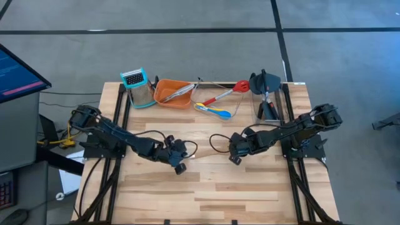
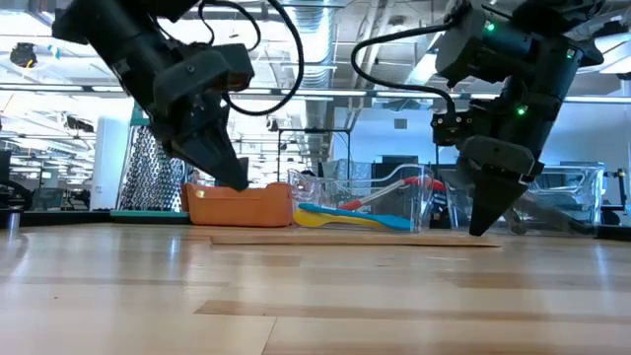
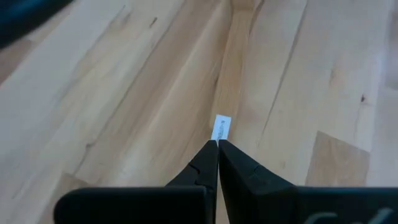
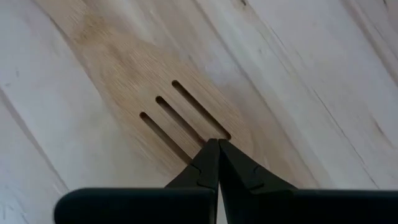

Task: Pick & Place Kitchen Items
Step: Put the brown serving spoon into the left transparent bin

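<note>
A: We are hovering both arms low over the middle of the table (image 1: 206, 187), and nothing is in hand — so we are judging this to be the approach step, before any pick.

B: Agreed. The right gripper (image 4: 218, 142) is clenched, fingertips pressed together, and pointing straight down at the wooden fork-like spatula (image 4: 168, 106). The tips are sitting just over the slotted end, at the end of the slots farthest from the handle. We cannot tell whether they are touching the wood.

A: The left gripper (image 3: 218, 143) is clenched too, grasping nothing, aiming at bare boards beside a small white label (image 3: 222, 127).

B: So the next move is calling for the right jaws to open wide enough to straddle the flat blade, then drop — it is lying flush on the table, which will probably make it awkward to pinch.

A: Farther back, the red spoon (image 1: 226, 94) and the blue and yellow spoons (image 1: 212, 111) are lying in a clear bin (image 1: 240, 107), tongs (image 1: 180, 91) are resting in the orange tray (image 1: 164, 99) beside a grater (image 1: 139, 87), and black spatulas (image 1: 266, 87) are waiting at the far right.
</note>
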You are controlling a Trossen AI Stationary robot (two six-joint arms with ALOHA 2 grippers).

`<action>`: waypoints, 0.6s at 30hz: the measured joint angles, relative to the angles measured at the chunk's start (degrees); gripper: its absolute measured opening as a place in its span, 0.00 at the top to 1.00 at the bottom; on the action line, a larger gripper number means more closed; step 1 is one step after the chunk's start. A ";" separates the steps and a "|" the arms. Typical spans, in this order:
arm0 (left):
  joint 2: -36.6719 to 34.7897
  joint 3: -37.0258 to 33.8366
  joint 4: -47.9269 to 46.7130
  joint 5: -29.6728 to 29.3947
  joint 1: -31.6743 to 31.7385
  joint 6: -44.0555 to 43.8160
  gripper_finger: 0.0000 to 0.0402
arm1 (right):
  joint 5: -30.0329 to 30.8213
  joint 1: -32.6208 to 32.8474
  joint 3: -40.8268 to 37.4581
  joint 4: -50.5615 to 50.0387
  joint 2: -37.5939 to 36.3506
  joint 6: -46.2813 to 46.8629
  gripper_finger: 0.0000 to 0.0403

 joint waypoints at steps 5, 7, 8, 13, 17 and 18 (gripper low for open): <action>-2.65 0.11 -1.73 -0.01 0.00 0.00 1.00 | -0.36 -0.10 -2.29 3.35 -0.12 0.44 1.00; -2.81 -0.10 -1.97 0.01 -0.01 0.00 1.00 | -0.40 -0.12 -2.57 4.16 -0.14 0.44 1.00; -2.82 -0.38 -1.97 0.02 -0.02 -0.04 1.00 | -0.43 -0.12 -2.59 4.17 -0.15 0.44 1.00; -2.58 -2.57 -1.81 1.15 -0.02 -2.47 1.00 | 0.03 -0.12 -2.70 5.28 -0.37 0.06 1.00; -2.57 -4.34 -1.29 1.61 -0.04 -4.29 1.00 | -0.02 -0.12 -2.13 6.11 -0.50 -1.43 1.00; -2.57 -4.68 -1.27 1.62 -0.04 -4.62 1.00 | -0.11 -0.12 -1.93 6.24 -0.44 -1.62 1.00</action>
